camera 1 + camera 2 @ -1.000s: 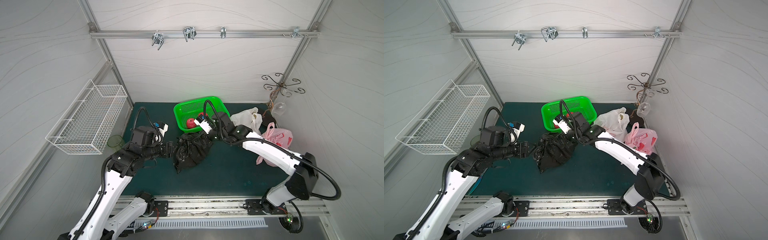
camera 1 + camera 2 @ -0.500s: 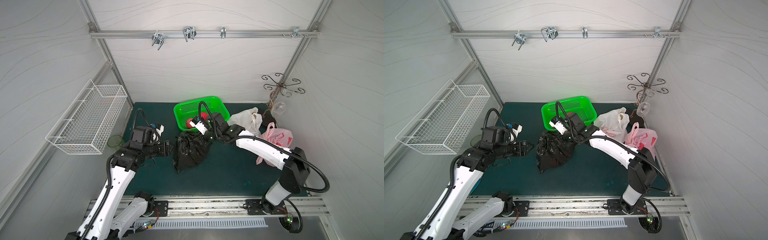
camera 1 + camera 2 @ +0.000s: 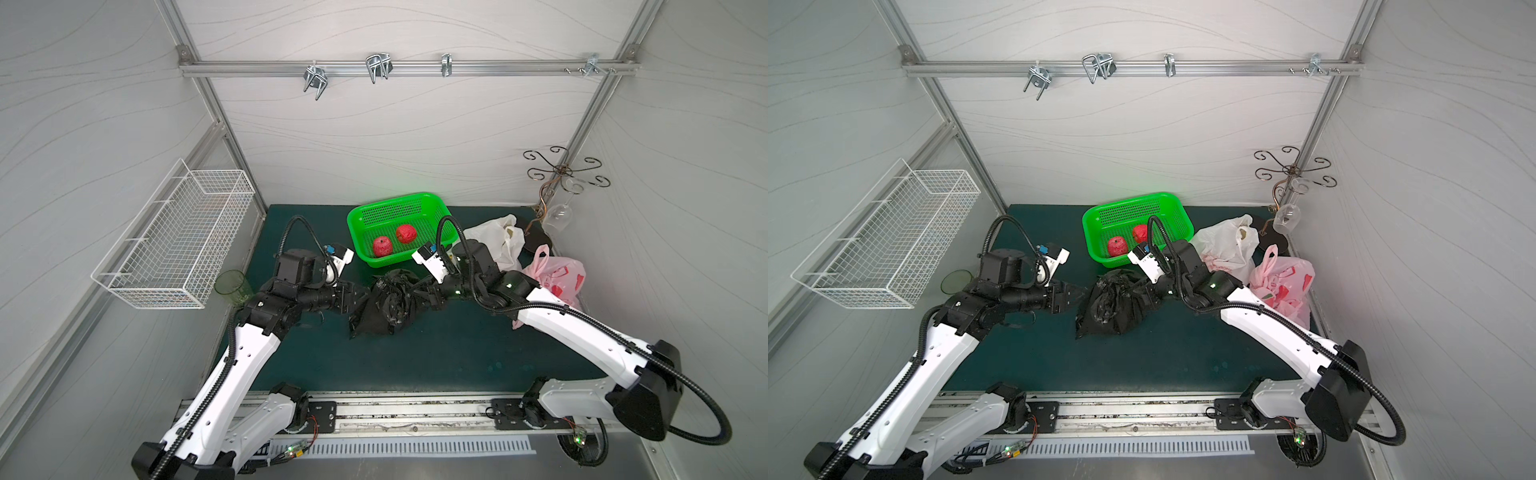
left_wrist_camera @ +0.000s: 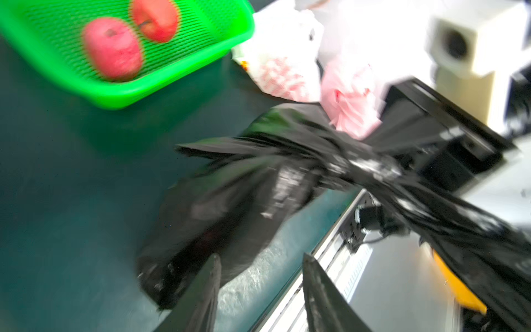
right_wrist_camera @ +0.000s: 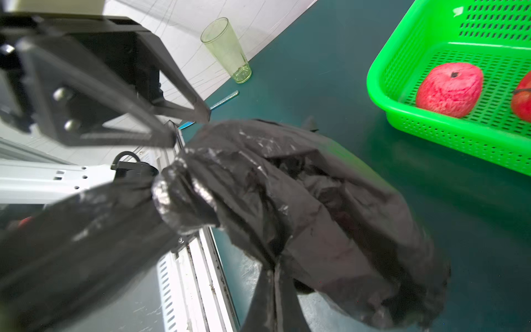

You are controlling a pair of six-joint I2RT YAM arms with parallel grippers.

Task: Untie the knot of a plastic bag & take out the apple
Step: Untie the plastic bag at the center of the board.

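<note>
The green mat [image 3: 415,357] is the biggest thing here. The left arm [image 3: 249,353] and the right arm [image 3: 582,332] reach in from the 2 sides and meet in the middle. At the back sits a green basket [image 3: 357,216] with 2 red apples [image 3: 382,246] in it.

Just in front of the basket, the black bag [image 3: 386,303] is held up above the mat between the arms. It looks lumpy, but I cannot see an apple inside it.

The knot [image 5: 175,189] is a tight twisted bunch on the bag, and it is not undone.

The right gripper [image 5: 274,287] is pressed together and pinches black plastic of the bag. The left gripper [image 5: 189,128] is about half open. Its 2 fingers point at the knot, very close, with nothing between them.

So I think this bag's job is only near its start: 1 side is held. What is left is to grab the other side, pull the knot loose, open the bag, and lift the apple out.
</note>
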